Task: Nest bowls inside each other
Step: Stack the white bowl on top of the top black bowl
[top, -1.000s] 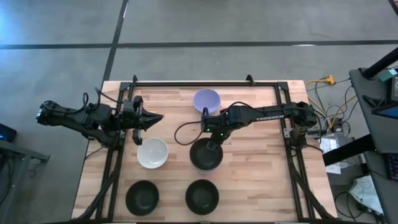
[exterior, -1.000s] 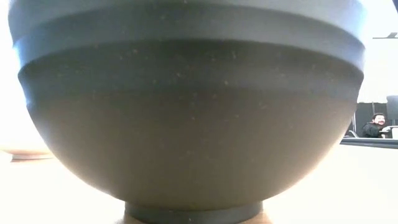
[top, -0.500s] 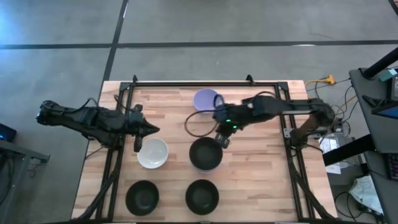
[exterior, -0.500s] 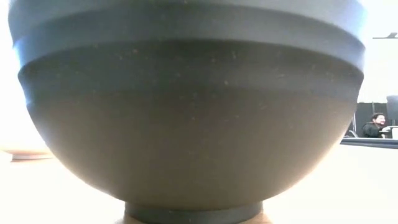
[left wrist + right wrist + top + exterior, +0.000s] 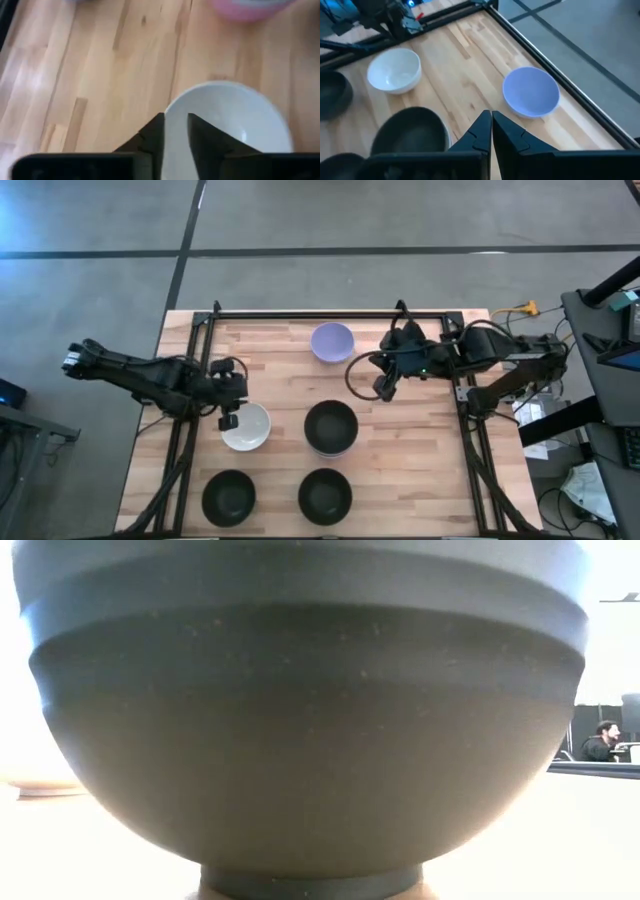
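Wooden table (image 5: 280, 350): 3 black bowls (image 5: 331, 426), 1 white (image 5: 247, 429), 1 lavender (image 5: 332, 341); left jaws slightly apart, right closed, empty.

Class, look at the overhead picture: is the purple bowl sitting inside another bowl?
No. The purple bowl stands alone on bare wood at the far side of the table, apart from every other bowl.

Legible text, labels, brands, numbers, signs: none. No lettering can be read on the bowls, the table, the arms or the equipment beside the table in any view.
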Controlling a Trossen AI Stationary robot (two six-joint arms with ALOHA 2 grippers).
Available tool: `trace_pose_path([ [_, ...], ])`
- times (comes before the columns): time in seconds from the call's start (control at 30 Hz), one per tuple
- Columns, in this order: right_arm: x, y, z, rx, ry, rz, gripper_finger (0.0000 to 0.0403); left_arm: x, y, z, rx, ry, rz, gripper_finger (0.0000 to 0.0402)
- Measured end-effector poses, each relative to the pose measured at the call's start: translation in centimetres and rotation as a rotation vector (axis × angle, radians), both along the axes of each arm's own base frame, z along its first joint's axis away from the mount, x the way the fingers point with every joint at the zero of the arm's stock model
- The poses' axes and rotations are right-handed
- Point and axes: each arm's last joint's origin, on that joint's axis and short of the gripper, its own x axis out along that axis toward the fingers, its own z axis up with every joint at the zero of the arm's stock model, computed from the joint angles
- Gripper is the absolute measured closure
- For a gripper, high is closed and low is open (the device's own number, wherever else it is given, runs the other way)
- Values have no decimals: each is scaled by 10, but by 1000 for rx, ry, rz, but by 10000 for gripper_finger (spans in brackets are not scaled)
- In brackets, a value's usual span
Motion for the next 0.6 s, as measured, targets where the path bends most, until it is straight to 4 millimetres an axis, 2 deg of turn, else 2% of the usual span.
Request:
trace_pose_path([
  [0.17, 2, 0, -16, -4, 52, -6, 394, 10, 3, -14, 45, 137, -12, 266],
  [0.27, 5, 1, -29, 10, 81, -28, 394, 17, 8, -24, 1, 213, -59, 239],
  [0.4, 7, 2, -43, 36, 109, -61, 394, 29, 17, -38, -42, 317, -136, 229],
  [0.6, 7, 8, -52, 56, 127, -34, 394, 44, 39, -55, -77, 405, -150, 228],
])
